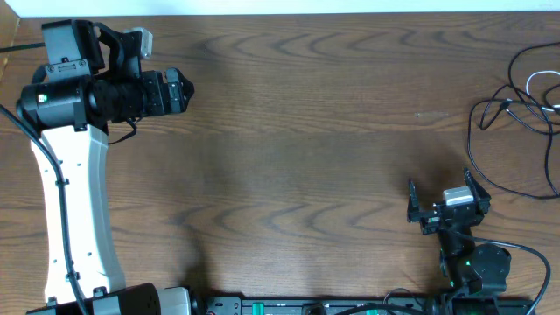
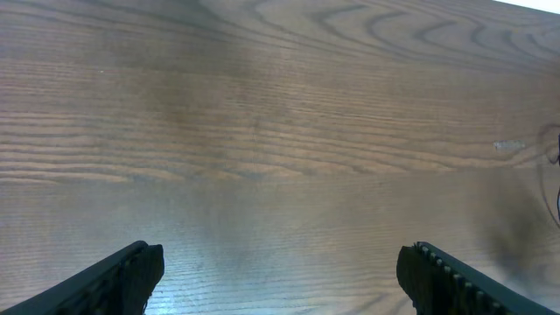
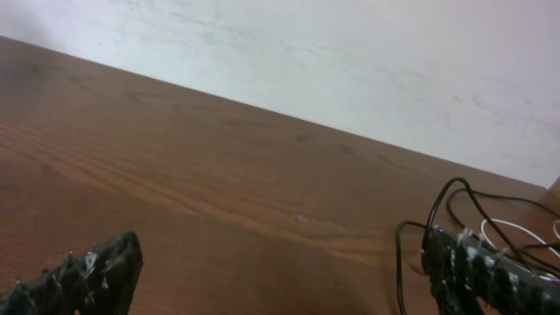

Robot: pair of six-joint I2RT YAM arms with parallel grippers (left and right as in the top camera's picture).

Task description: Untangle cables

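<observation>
The black cable (image 1: 510, 98) lies in loose loops at the table's far right, running off the right edge. The white cable (image 1: 541, 86) lies looped among the black loops there. In the right wrist view the black cable (image 3: 435, 212) curves just beyond my right finger, and the white cable (image 3: 516, 233) lies behind it. My right gripper (image 1: 440, 191) is open and empty, left of and nearer than the cables; it also shows in its wrist view (image 3: 284, 267). My left gripper (image 1: 184, 92) is open and empty at the far left, over bare wood (image 2: 280, 267).
The wooden table (image 1: 297, 131) ends at a white wall (image 3: 350, 61) along its far side. Thicker black robot wires (image 1: 525, 249) run near the right arm's base. The left arm's white link (image 1: 74, 201) stretches along the left side.
</observation>
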